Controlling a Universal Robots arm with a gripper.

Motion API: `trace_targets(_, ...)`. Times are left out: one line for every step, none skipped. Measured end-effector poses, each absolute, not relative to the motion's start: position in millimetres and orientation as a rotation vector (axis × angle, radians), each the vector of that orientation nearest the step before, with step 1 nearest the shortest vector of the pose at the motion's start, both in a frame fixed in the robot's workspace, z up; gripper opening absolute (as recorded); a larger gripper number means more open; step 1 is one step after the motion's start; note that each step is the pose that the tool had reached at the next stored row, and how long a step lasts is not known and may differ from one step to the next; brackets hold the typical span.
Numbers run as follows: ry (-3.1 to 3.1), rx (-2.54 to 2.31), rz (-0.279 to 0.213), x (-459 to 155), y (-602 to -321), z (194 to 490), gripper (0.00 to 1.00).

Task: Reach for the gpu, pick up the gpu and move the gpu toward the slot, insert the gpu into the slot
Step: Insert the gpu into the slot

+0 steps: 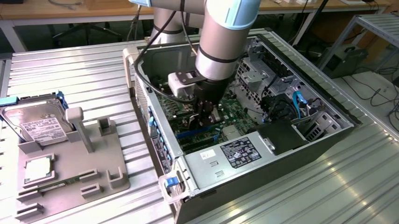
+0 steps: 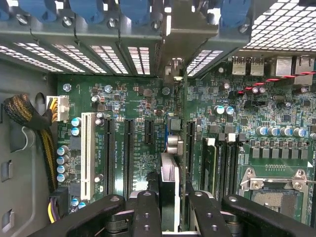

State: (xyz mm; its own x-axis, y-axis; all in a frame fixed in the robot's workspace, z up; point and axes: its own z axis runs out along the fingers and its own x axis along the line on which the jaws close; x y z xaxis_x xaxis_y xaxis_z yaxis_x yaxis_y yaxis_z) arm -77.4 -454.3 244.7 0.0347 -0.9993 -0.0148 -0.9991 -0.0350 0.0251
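Observation:
My gripper (image 1: 203, 120) is deep inside the open computer case, shut on the gpu (image 2: 169, 190). In the wrist view the gpu is a thin card seen edge-on between the two black fingers (image 2: 147, 212). Its pale metal bracket (image 2: 174, 47) reaches the case's rear wall. The card stands upright along the blue slot (image 1: 198, 134) of the green motherboard (image 2: 133, 103), and a short blue piece of the slot (image 2: 174, 123) shows beside the card's edge. Whether the card is seated in the slot cannot be told.
Black expansion slots (image 2: 109, 158) and a white one (image 2: 88, 153) run beside the card, with the processor socket (image 2: 274, 192) on its other side. A cable bundle (image 2: 29, 118) and the power supply (image 1: 240, 151) line the case. A hard drive (image 1: 37, 123) sits on the grey fixture at the exterior view's left.

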Motion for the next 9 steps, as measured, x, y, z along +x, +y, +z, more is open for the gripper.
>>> trace_targets(-2.177, 2.254, -0.045, -75.9, -454.3, 244.6, 0.28)
trace_targets(-2.176, 2.253, -0.045, -74.8, -454.3, 244.7, 0.28)
trace_targets(-2.176, 2.253, -0.045, -74.7, -454.3, 244.7, 0.28)
trace_targets(-2.176, 2.253, -0.045, -74.7, -454.3, 244.7, 0.28)
trace_targets(-2.176, 2.253, -0.045, -74.7, -454.3, 244.7, 0.28)
trace_targets(-2.176, 2.253, -0.045, -74.7, -454.3, 244.7, 0.28)
trace_targets(-2.176, 2.253, -0.045, -74.8, -454.3, 244.7, 0.28)
trace_targets(-2.177, 2.253, -0.045, -75.0, -454.3, 244.6, 0.28)
trace_targets(-2.182, 2.248, -0.045, -75.4, -454.3, 244.2, 0.28)
